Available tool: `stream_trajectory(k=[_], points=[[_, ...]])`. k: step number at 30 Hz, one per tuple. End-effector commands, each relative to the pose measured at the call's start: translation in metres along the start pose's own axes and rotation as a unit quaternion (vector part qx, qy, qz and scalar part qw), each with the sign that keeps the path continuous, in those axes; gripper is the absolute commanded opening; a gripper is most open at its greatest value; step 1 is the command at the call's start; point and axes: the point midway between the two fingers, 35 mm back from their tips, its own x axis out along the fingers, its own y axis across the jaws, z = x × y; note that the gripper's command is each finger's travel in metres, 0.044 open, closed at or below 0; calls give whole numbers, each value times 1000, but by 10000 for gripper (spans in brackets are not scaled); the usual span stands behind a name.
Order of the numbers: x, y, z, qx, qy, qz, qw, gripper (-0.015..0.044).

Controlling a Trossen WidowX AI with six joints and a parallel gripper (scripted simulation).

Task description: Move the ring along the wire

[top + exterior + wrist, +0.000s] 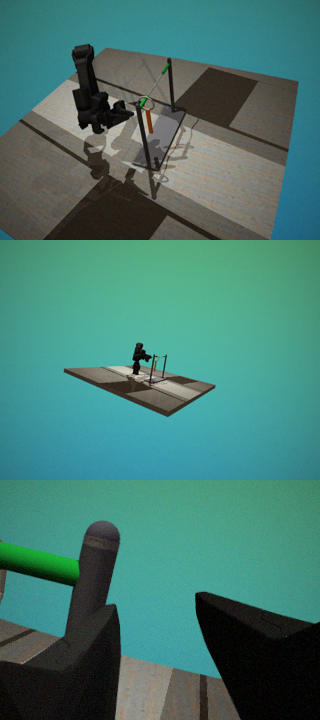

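Note:
A pale ring (146, 102) with an orange handle (149, 121) (154, 366) hangs on the green wire part (143, 101) (40, 564) next to the near post (142, 136) (94, 580). The thin grey wire (155, 86) rises to a second green part (165, 68) at the far post (170, 85). My gripper (130, 112) (149, 358) (156, 608) is open with nothing between its fingers. It stands just left of the near post, near the height of the ring and apart from the handle. In the wrist view the post top shows behind the left finger.
The two posts stand on a grey base plate (168, 126) on the wooden table (232, 167). The arm's black base (85, 103) stands left of the plate. Dark shadow patches lie across the table.

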Motion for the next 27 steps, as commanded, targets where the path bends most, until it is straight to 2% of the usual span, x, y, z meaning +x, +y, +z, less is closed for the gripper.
stream_trajectory(k=[1, 9, 16, 21, 27], points=[[-17, 22, -41, 25, 29, 7, 999, 160], [-58, 84, -104, 96, 83, 23, 992, 160], [-92, 147, -125, 163, 112, 42, 979, 160], [-95, 153, -125, 169, 114, 43, 978, 160], [-81, 147, -121, 175, 124, 31, 976, 160]])
